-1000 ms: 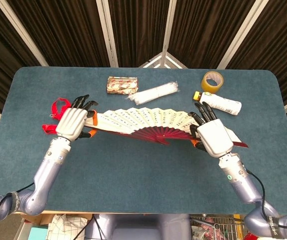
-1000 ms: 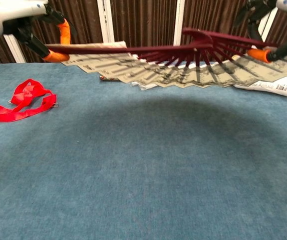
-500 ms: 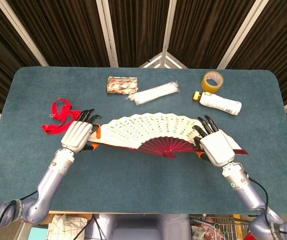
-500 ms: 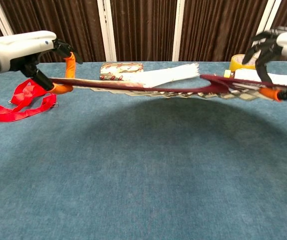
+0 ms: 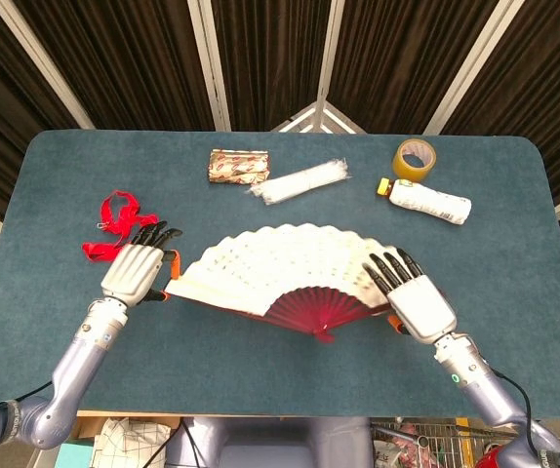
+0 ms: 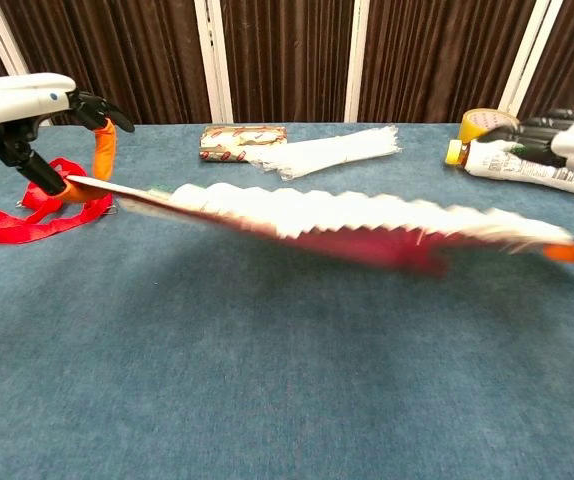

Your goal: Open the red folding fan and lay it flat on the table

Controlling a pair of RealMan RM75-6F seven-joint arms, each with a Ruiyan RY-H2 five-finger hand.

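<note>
Above table [image 5: 290, 370] | left hand [image 5: 136, 272] pinches fan [image 5: 280, 268] end | right hand [image 5: 417, 302] holds other end, fingers extended

No text can be read in either view; the fan [image 5: 280, 263] shows only a pale leaf, motion-blurred in the chest view, with no characters that can be made out; the bottle [image 5: 430, 202] carries a label with dark marks too small to read; the patterned packet [image 5: 237, 165] shows red and tan print, illegible; the tape roll [image 5: 414, 159] bears no visible lettering.
</note>
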